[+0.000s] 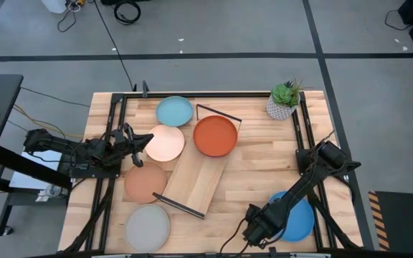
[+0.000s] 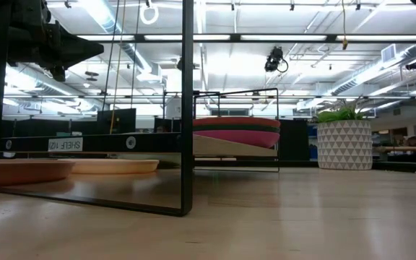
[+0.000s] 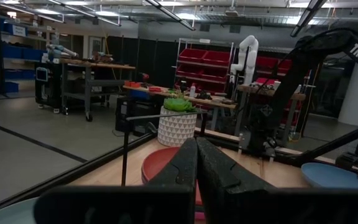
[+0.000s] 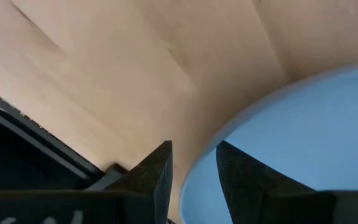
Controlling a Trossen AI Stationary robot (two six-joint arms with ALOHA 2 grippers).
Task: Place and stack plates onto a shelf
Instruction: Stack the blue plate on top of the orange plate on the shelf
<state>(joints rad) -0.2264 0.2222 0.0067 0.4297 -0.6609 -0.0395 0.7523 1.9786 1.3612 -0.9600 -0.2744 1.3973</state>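
The shelf (image 1: 196, 183) lies slantwise mid-table. On its far end an orange plate (image 1: 214, 135) sits on a dark teal one, on top of a magenta one (image 2: 237, 137). Light blue (image 1: 174, 111), cream (image 1: 167, 145), tan (image 1: 144, 183) and grey (image 1: 148, 226) plates lie flat on the table to its left. My left gripper (image 1: 148, 138) is shut and hovers above the cream plate's left edge, high off the table (image 2: 49, 43). My right gripper (image 4: 194, 165) is open at the near-left rim of the bright blue plate (image 4: 303, 137). One finger is over the plate, the other over bare wood.
A white plant pot (image 1: 282, 104) stands at the far right corner. Black rails (image 1: 111, 136) run along both table sides. Bare wood lies between the shelf and the bright blue plate (image 1: 303, 221). The shelf's near wire frame (image 2: 186, 108) stands close in the low view.
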